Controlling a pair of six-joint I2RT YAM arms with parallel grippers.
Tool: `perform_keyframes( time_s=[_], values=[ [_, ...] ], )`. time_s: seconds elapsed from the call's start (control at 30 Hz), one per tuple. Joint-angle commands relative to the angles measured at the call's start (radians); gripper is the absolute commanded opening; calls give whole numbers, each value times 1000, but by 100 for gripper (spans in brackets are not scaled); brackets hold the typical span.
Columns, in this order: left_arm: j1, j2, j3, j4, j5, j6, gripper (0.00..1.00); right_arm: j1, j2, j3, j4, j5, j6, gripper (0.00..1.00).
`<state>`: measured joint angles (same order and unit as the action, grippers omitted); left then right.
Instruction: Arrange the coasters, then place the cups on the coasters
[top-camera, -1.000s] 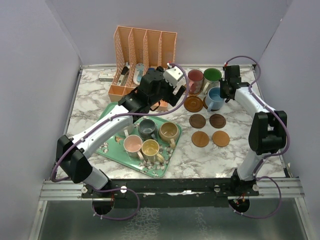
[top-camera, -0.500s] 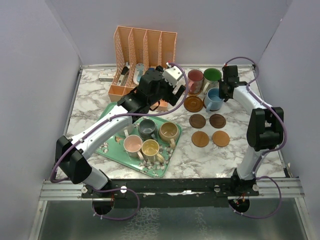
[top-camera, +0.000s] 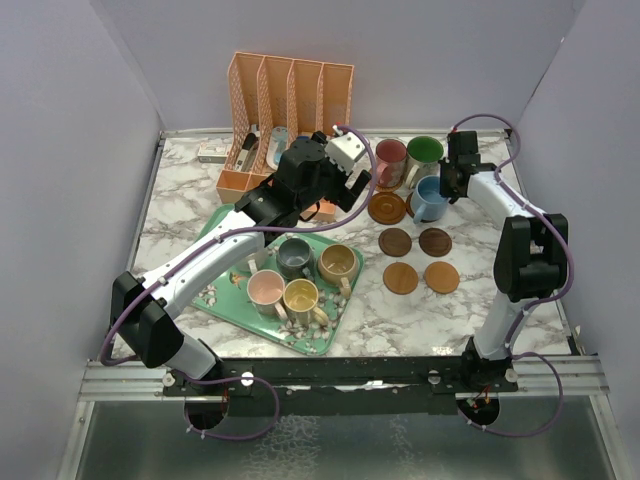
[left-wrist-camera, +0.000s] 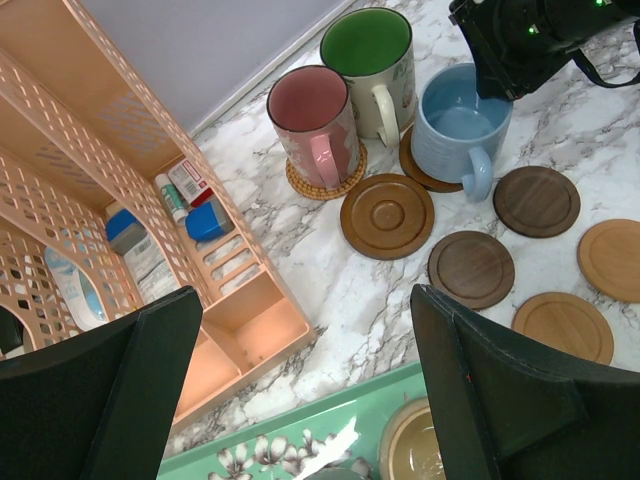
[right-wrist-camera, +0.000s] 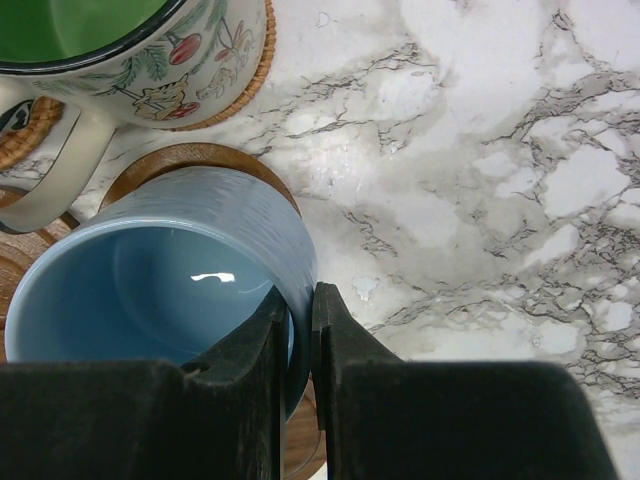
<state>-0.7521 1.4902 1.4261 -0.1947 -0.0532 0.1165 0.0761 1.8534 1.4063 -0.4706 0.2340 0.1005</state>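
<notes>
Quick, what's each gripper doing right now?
Left gripper: open, holding nothing.
Right gripper: shut on the blue mug, at its rim.

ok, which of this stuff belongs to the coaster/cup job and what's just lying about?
Job:
- blue mug, pinched at its rim by the right fingers
- pink mug, green-lined mug
- five bare coasters
- five mugs in the green floral tray

Lying about:
- orange file organiser and the small items in it
- the tray itself
</notes>
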Motion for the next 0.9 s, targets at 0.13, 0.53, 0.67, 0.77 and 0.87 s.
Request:
perform_keyframes(
  time_s=[0.13, 0.53, 0.67, 0.77, 0.87],
  values=[
    [4, -22, 1, 22, 9, 12, 89, -15, -21, 37, 85, -9, 27, 1],
    [4, -35, -18, 28, 15, 17, 89, -15, -23, 39, 92, -34, 33, 1],
    [4, -42, -27, 31, 21, 17, 89, -16, -16, 39, 95, -35, 31, 1],
    [4, -43, -27, 31, 23, 18, 89, -16, -17, 34, 99, -49, 30, 1],
    [3, -46, -30, 32, 28, 17, 89, -16, -14, 37, 99, -47, 32, 1]
  ],
)
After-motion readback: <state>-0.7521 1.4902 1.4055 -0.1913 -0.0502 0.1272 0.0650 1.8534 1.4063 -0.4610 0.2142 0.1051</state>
